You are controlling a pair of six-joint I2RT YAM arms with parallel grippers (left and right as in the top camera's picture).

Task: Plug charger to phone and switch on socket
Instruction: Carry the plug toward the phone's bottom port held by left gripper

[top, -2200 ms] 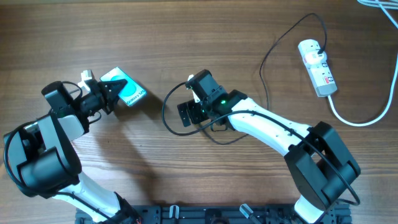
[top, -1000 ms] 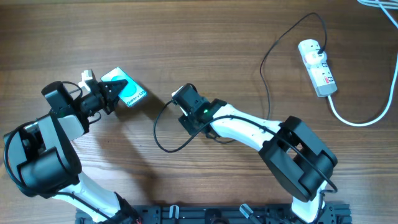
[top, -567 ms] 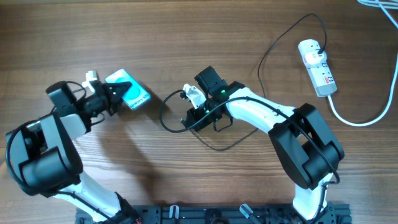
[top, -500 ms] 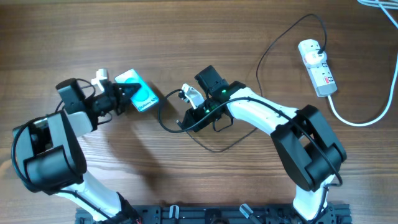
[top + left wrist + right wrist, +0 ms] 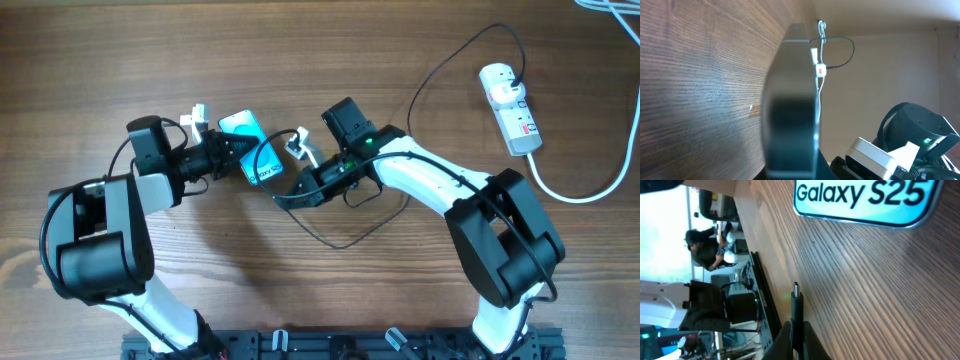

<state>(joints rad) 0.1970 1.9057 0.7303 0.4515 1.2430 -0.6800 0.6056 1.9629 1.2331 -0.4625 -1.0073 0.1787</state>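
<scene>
The phone (image 5: 254,158), turquoise with a white rim, is held off the table near the middle, and my left gripper (image 5: 226,156) is shut on its left end. In the left wrist view the phone (image 5: 790,105) shows edge-on as a dark blur between the jaws. My right gripper (image 5: 292,189) is shut on the charger's black connector (image 5: 796,300), whose tip points toward the phone (image 5: 865,200) but stays a short gap away from it. The charger cable (image 5: 421,100) runs back to its white plug head (image 5: 503,88) in the socket (image 5: 512,120) at the far right.
The socket's thick white cord (image 5: 580,190) curves off the right edge. Slack black cable (image 5: 340,238) loops on the table under the right arm. A dark rack (image 5: 330,345) lines the near edge. The right arm's white camera housing (image 5: 875,160) sits close beside the phone.
My left arm has carried the phone to the right, toward the middle and close to the right gripper. The right gripper closed on the connector and lifted it, and the cable loop moved with it.
</scene>
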